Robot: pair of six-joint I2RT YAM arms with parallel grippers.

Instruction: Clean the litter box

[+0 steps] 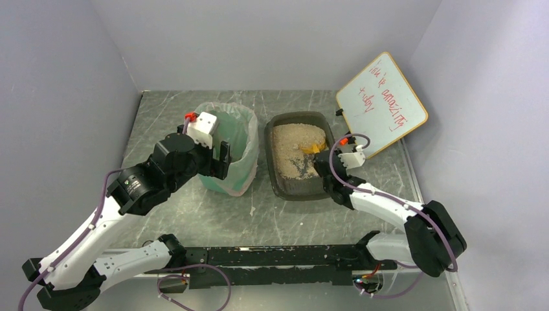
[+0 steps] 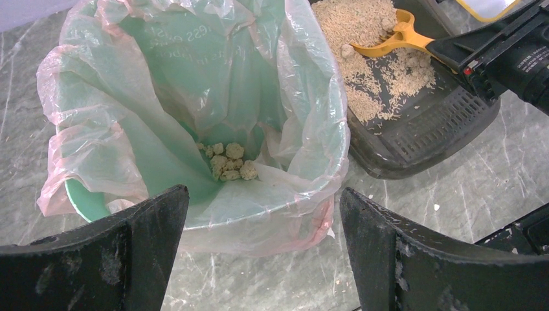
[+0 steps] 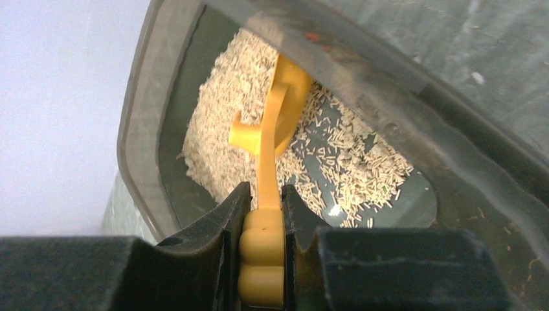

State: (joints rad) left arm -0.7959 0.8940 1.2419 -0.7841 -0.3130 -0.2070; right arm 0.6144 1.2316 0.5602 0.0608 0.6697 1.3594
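Note:
The litter box [image 1: 270, 159] is a dark grey tray of beige litter right of the green bin [image 1: 241, 133]. Litter is heaped at its far end, with bare floor nearer [image 3: 414, 194]. My right gripper [image 3: 265, 201] is shut on the handle of the orange scoop [image 3: 275, 123], whose head lies in the litter. From above the scoop [image 1: 315, 148] shows at the tray's right side, with the right gripper [image 1: 329, 172] over the near right rim. My left gripper [image 2: 264, 201] is open and holds nothing, beside the bin's near rim [image 2: 84, 201]. Pale clumps [image 2: 226, 162] lie in the bag.
A clear bag lines the bin and drapes over its edge [image 2: 311, 214]. A whiteboard [image 1: 382, 103] leans at the back right, close to the right of the tray. Grey walls close in both sides. Small crumbs dot the table [image 1: 252, 210] between bin and tray.

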